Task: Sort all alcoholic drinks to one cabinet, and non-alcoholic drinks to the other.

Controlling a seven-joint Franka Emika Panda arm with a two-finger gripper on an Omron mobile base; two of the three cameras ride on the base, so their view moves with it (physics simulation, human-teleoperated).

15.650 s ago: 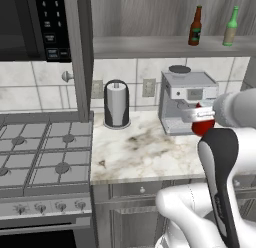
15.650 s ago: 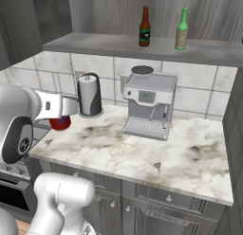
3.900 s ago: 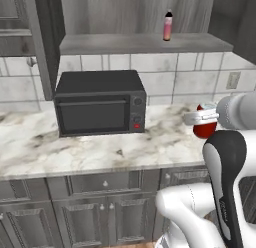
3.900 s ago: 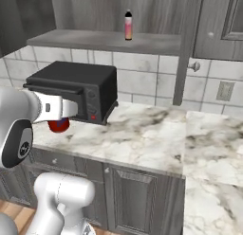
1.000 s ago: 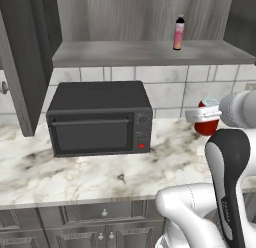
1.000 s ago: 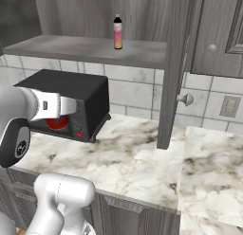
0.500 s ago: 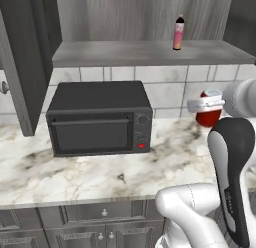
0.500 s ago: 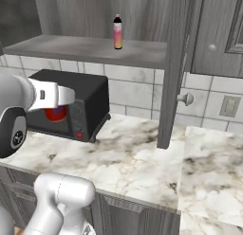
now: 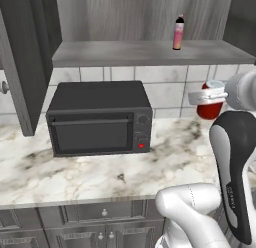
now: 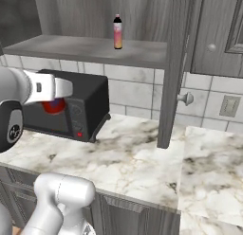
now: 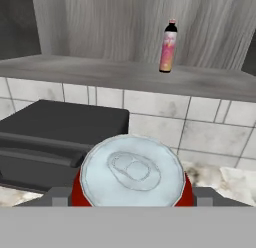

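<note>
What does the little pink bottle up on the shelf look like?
The pink bottle is small and slim, with a pink cap, a black neck and a body fading from pink to yellowish lower down. It stands upright and alone on the grey shelf floor of the open wall cabinet, toward its right side, above the black microwave. Nothing touches it but the shelf.

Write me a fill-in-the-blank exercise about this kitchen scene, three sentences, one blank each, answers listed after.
1. The two-finger gripper is closed around a short ____ soda can with a silver top.
2. The small pink bottle with a pink cap stands upright on the grey shelf floor of the open wall ____.
3. Below that shelf, on the marble counter, sits a black ____.

Answers: red; cabinet; microwave
</note>
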